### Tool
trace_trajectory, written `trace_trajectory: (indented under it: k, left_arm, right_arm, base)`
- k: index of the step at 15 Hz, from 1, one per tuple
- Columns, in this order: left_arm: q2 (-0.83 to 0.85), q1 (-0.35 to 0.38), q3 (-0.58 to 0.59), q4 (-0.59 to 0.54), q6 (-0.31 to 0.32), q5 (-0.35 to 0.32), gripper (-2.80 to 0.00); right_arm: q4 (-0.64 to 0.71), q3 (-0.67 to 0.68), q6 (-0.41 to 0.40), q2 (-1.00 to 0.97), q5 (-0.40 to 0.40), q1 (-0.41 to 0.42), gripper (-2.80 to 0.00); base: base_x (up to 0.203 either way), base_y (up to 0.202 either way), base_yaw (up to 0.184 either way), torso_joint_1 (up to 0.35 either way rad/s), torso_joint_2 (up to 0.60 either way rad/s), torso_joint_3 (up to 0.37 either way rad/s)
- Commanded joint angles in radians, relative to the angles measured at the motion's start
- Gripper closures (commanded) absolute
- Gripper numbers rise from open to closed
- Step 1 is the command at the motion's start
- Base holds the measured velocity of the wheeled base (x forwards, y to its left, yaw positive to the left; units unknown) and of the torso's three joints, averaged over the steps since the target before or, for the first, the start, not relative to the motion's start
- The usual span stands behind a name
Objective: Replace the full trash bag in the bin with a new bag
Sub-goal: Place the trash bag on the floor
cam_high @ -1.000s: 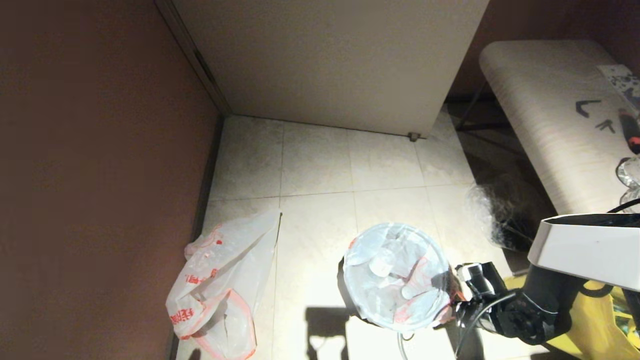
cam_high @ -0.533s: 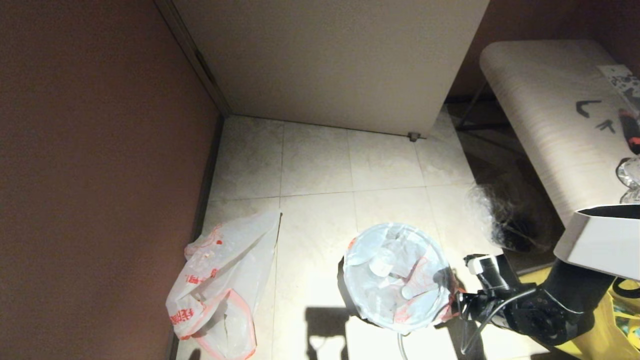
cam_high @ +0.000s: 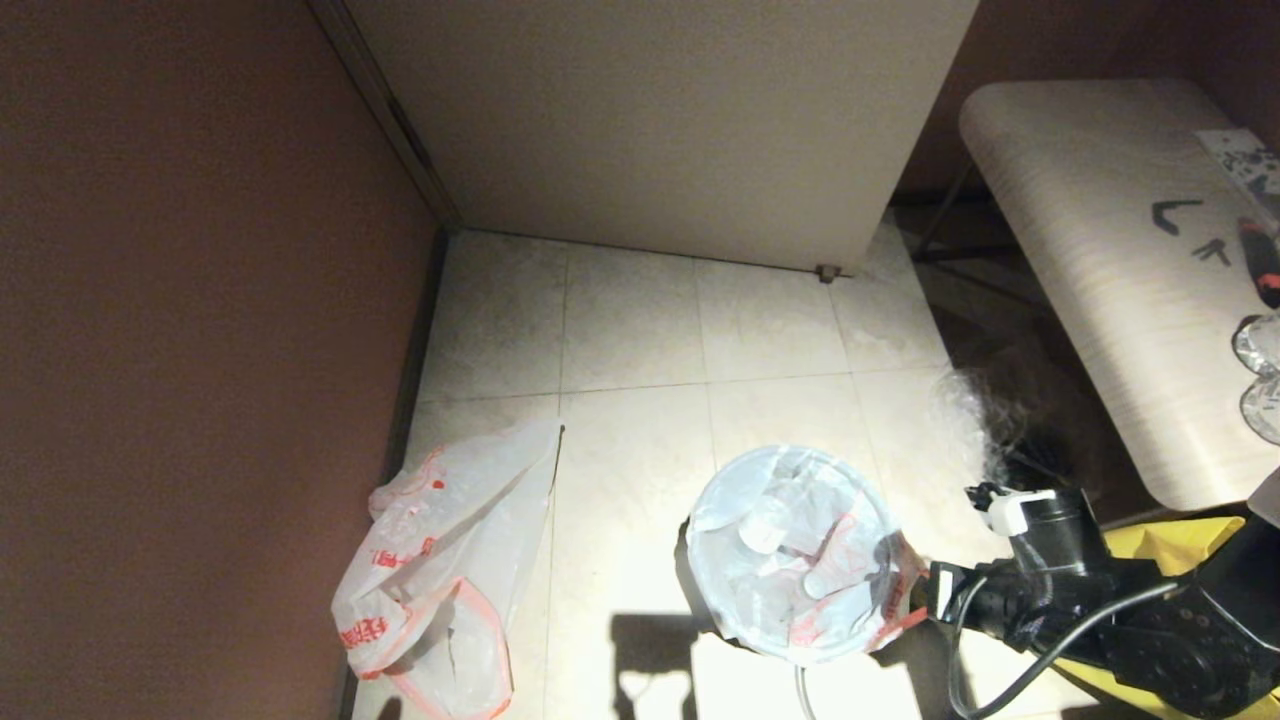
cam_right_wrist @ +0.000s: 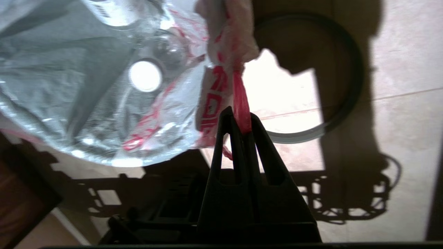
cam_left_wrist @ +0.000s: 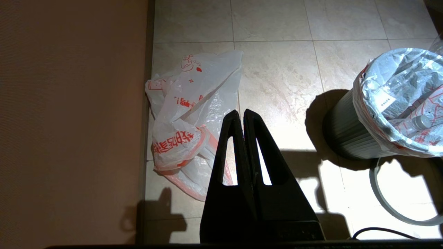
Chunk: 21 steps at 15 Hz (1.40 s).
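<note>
Pale floor tiles (cam_high: 640, 330) fill a narrow corner, shut in by a reddish-brown wall (cam_high: 190, 330) on the left and one white panel (cam_high: 660, 120) at the back. One long bench (cam_high: 1100, 240) with a light wood-grain top runs along the right side; a few small items lie near its right edge, too small to identify.

Containers come next. One bin (cam_left_wrist: 341, 133) stands on the floor near the middle of the front edge of the tiled area. Inside it sits the full trash bag (cam_high: 790, 550), its mouth folded over the bin's rim, clear bottles showing through the thin plastic; how many bottles cannot be counted. One yellow bag (cam_high: 1180, 545) lies at the front right corner, mostly hidden behind the right arm, its contents not visible. One new bag (cam_high: 440, 570) lies limp and crumpled on the floor against the left wall, well apart from the bin, with nothing showing inside. One clear crinkly wrap (cam_high: 975, 415) sits on the floor between the bin and the bench.

One grey rim ring (cam_left_wrist: 394, 204) lies flat on the tiles just beside the bin's base, toward the front.

Two pincers are in view. The right pincer (cam_right_wrist: 242, 126) is at the bin's right side, clenched on a twisted red-orange handle strip of the full trash bag, which stretches taut from its tips. The left pincer (cam_left_wrist: 243, 116) hangs above the floor near the new bag, clenched on nothing.
</note>
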<state>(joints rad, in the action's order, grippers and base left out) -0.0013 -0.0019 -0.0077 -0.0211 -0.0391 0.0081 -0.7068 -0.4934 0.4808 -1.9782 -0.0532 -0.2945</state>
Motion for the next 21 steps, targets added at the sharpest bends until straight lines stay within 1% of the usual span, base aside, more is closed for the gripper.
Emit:
trace_trajectory:
  k: [1, 4, 6, 8, 11, 13, 14, 16, 17, 19, 21]
  left_arm:
    - [0.001, 0.000, 0.000, 0.000, -0.001, 0.001, 0.00]
    - [0.001, 0.000, 0.000, 0.000, -0.001, 0.000, 0.00]
    - [0.001, 0.000, 0.000, 0.000, -0.001, 0.000, 0.00]
    - [0.001, 0.000, 0.000, 0.000, -0.001, 0.000, 0.00]
    - [0.001, 0.000, 0.000, 0.000, -0.001, 0.000, 0.00]
    - [0.001, 0.000, 0.000, 0.000, -0.001, 0.000, 0.00]
    - [0.001, -0.001, 0.000, 0.000, -0.001, 0.001, 0.00]
    - [0.001, 0.000, 0.000, 0.000, -0.001, 0.001, 0.00]
    - [0.001, 0.000, 0.000, 0.000, -0.001, 0.000, 0.00]
    - [0.001, 0.000, 0.000, 0.000, -0.001, 0.000, 0.00]
    - [0.001, 0.000, 0.000, 0.000, -0.001, 0.000, 0.00]
  right_arm:
    - [-0.024, 0.003, 0.017, 0.027, 0.012, -0.018, 0.00]
    - [-0.044, -0.007, 0.018, 0.012, 0.094, -0.018, 0.00]
    - [-0.046, -0.030, 0.024, -0.016, 0.119, -0.021, 0.00]
    - [-0.073, -0.064, 0.065, -0.058, 0.129, -0.024, 0.00]
    - [-0.119, -0.102, 0.095, -0.114, 0.232, -0.031, 0.00]
    - [-0.132, -0.149, 0.158, -0.130, 0.248, -0.064, 0.00]
    - [-0.169, -0.155, 0.176, -0.130, 0.260, -0.082, 0.00]
    - [-0.229, -0.157, 0.174, -0.133, 0.288, -0.103, 0.00]
    - [-0.235, -0.166, 0.160, -0.133, 0.289, -0.116, 0.00]
    - [-0.229, -0.169, 0.117, -0.146, 0.283, -0.138, 0.00]
    - [-0.230, -0.173, 0.071, -0.206, 0.273, -0.137, 0.00]
  base:
    - [0.000, 0.000, 0.000, 0.000, 0.00, 0.000]
    - [0.000, 0.000, 0.000, 0.000, 0.00, 0.000]
    - [0.000, 0.000, 0.000, 0.000, 0.00, 0.000]
    - [0.000, 0.000, 0.000, 0.000, 0.00, 0.000]
    - [0.000, 0.000, 0.000, 0.000, 0.00, 0.000]
    - [0.000, 0.000, 0.000, 0.000, 0.00, 0.000]
    - [0.000, 0.000, 0.000, 0.000, 0.00, 0.000]
    - [0.000, 0.000, 0.000, 0.000, 0.00, 0.000]
    - [0.000, 0.000, 0.000, 0.000, 0.00, 0.000]
    - [0.000, 0.000, 0.000, 0.000, 0.00, 0.000]
    - [0.000, 0.000, 0.000, 0.000, 0.00, 0.000]
